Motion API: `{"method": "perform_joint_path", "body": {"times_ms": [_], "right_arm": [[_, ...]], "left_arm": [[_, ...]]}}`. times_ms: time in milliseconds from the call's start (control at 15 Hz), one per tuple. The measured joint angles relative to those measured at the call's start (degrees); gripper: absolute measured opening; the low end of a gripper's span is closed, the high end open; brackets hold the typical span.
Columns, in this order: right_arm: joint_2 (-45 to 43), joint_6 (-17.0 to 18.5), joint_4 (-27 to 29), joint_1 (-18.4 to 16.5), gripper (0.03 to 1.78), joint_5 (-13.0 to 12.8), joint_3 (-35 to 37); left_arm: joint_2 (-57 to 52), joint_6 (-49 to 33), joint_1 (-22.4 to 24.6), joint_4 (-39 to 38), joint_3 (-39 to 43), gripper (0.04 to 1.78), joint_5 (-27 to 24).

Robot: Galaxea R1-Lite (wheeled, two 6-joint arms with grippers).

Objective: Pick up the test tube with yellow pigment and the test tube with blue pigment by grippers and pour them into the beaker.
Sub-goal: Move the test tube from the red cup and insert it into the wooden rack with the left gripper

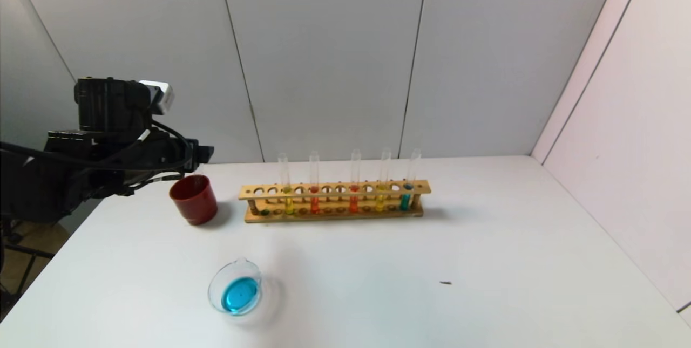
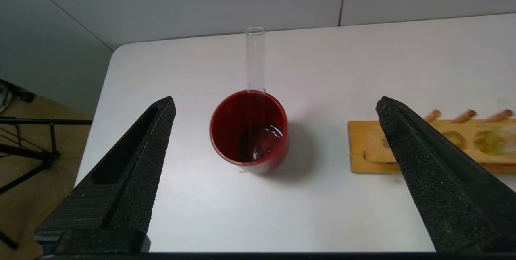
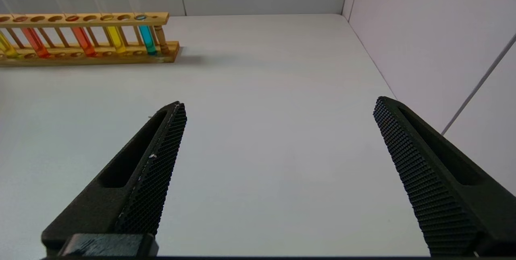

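Observation:
The test tube with yellow pigment stands at the left end of the wooden rack; it also shows in the right wrist view. No tube with sky-blue liquid shows. The beaker sits at the front left and holds sky-blue liquid. An empty clear tube leans in the dark red cup. My left gripper is open and empty, above and just short of the cup; in the head view it is at the table's left edge. My right gripper is open and empty over bare table, right of the rack.
The rack also holds a red-orange tube, an orange tube, a purer yellow tube and a teal tube. The red cup stands left of the rack. Walls close the back and right. A small dark speck lies at the front right.

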Motion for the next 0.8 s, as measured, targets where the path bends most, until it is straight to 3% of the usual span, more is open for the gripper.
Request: {"method": "perform_joint_path", "body": {"times_ms": [267, 600, 800], "right_arm": [[0.0, 0.0, 0.0, 0.0, 1.70, 0.0, 0.0], [0.0, 0.0, 0.0, 0.0, 1.70, 0.0, 0.0], [0.0, 0.0, 0.0, 0.0, 1.70, 0.0, 0.0]], "left_arm": [[-7.1, -6.0, -8.7, 0.0, 5.0, 1.75, 1.9], [-10.1, -10.3, -21.7, -0.5, 9.3, 1.75, 12.5], [-8.7, -11.4, -25.1, -4.4, 10.9, 1.75, 14.6]]}}
